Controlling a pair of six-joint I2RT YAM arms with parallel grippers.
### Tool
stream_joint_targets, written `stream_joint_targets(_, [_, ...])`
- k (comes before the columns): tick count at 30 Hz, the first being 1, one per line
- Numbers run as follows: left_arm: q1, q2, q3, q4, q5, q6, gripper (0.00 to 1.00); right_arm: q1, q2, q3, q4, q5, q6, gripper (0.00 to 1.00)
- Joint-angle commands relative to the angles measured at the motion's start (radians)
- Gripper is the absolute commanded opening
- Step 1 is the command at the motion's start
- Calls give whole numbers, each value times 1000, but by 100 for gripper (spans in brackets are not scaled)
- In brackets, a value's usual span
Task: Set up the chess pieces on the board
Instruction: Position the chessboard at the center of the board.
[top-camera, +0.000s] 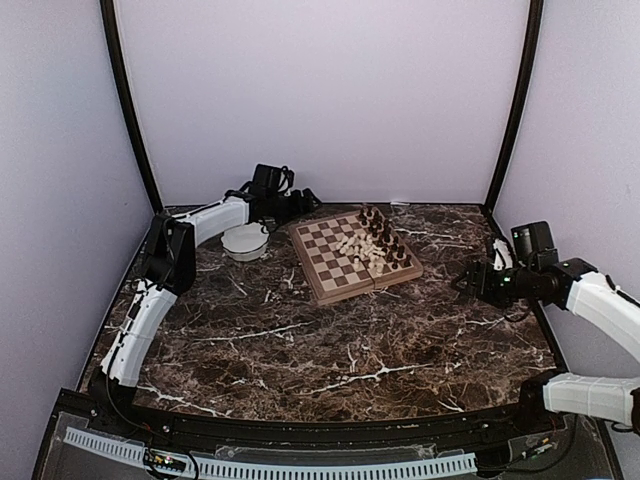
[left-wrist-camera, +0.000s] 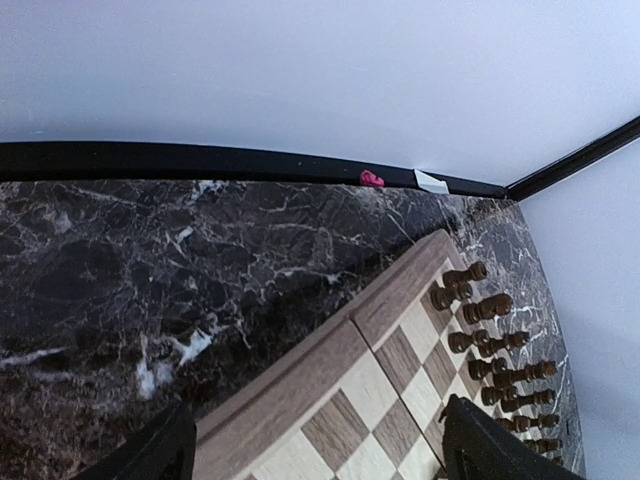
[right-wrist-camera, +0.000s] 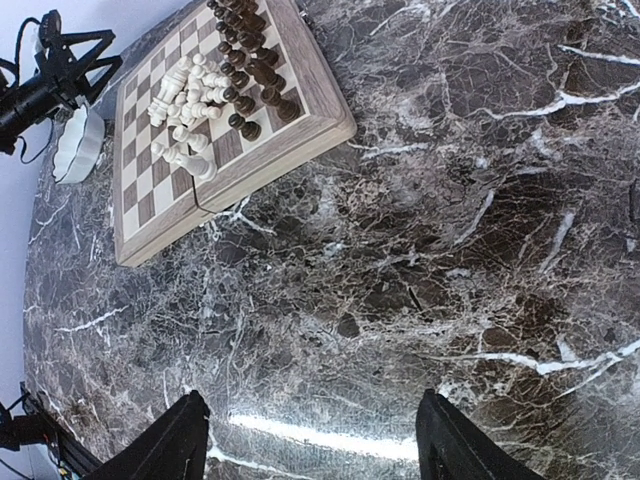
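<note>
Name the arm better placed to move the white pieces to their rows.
Left, probably: the left gripper hangs open by the board's far corner, near the empty squares. The right gripper is off the board, with the dark pieces between it and the white pieces.

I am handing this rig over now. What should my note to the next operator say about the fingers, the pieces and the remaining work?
Left gripper: fingers open, empty, over the board's far edge.
Right gripper: fingers open, empty, over bare table to the right of the board.
Board: far middle of the table, with a white dish beside it.
Done: dark pieces stand in about two rows along the board's right side.
Left: white pieces are jumbled mid-board, some tipped over; set them out on the opposite side.
</note>
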Motion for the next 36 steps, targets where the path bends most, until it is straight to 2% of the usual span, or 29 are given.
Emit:
stream_joint_targets(1, [8,64,161,-41,-18,11,88,11,18,-18,50,-22,4,73])
stream_joint_targets(6, [11,98,172,-20,-16,23,89,14,43,-37,104,-35,13,73])
stream_joint_targets(15, [7,106,162,-151,114,36,88,13,119,-49,249,-13,45,74])
stream_joint_targets(24, [-9,1,-31,-130,239,-19,86,14,232,-35,394,9,13,75])
stream_joint_targets(32, [-82,-45,-109,-159,233,14,81,13,273,-3,394,34,-27,76])
stream_joint_targets(36, [-108,-103,-222,-161,228,21,79,10,271,-15,402,51,-1,77])
